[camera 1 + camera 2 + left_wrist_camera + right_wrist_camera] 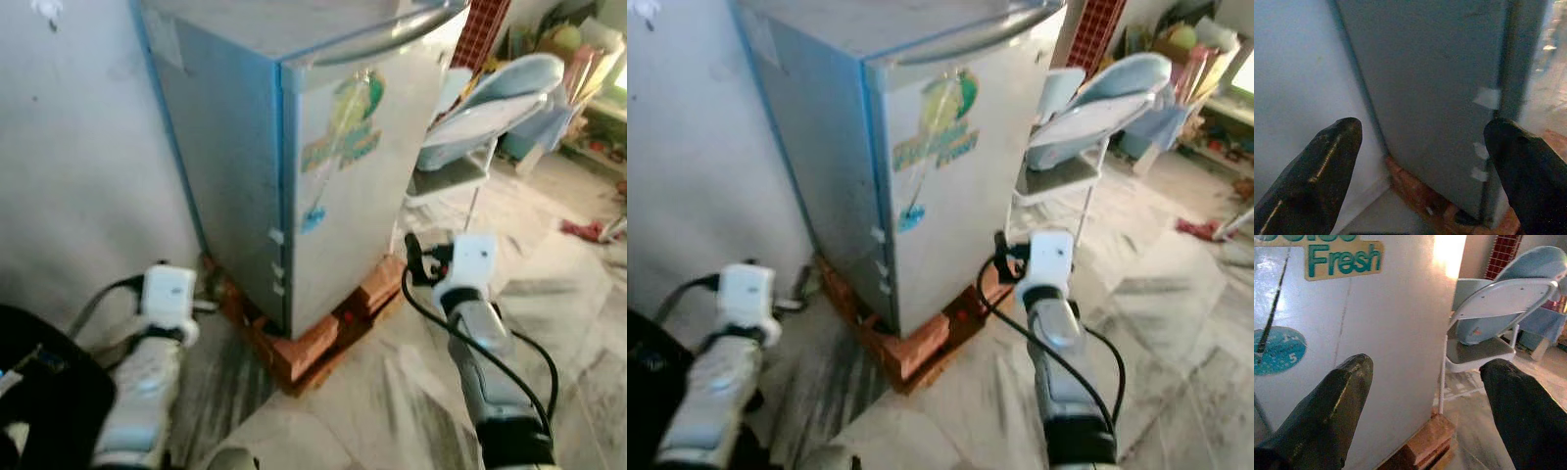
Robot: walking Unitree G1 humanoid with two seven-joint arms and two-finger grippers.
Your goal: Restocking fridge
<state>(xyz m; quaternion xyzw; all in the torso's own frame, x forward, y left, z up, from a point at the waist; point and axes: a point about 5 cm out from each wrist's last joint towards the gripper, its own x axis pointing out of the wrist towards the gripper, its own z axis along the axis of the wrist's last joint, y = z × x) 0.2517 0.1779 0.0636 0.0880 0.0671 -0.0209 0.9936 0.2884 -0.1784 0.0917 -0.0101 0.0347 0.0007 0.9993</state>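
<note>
A: Where is the small silver-grey fridge (333,166)?

B: Against the pale wall (69,166), door closed, standing on a base of red bricks (313,345) on the marble-patterned floor (568,313).

A: And the left gripper (1422,161)?

B: Spread wide, empty, facing the fridge's side panel near the wall.

A: The right gripper (1425,401)?

B: Also spread wide, holding nothing, held before the door beside its green "Fresh" sticker (1342,257). A white folding metal chair (1488,328) stands just beside the fridge.
</note>
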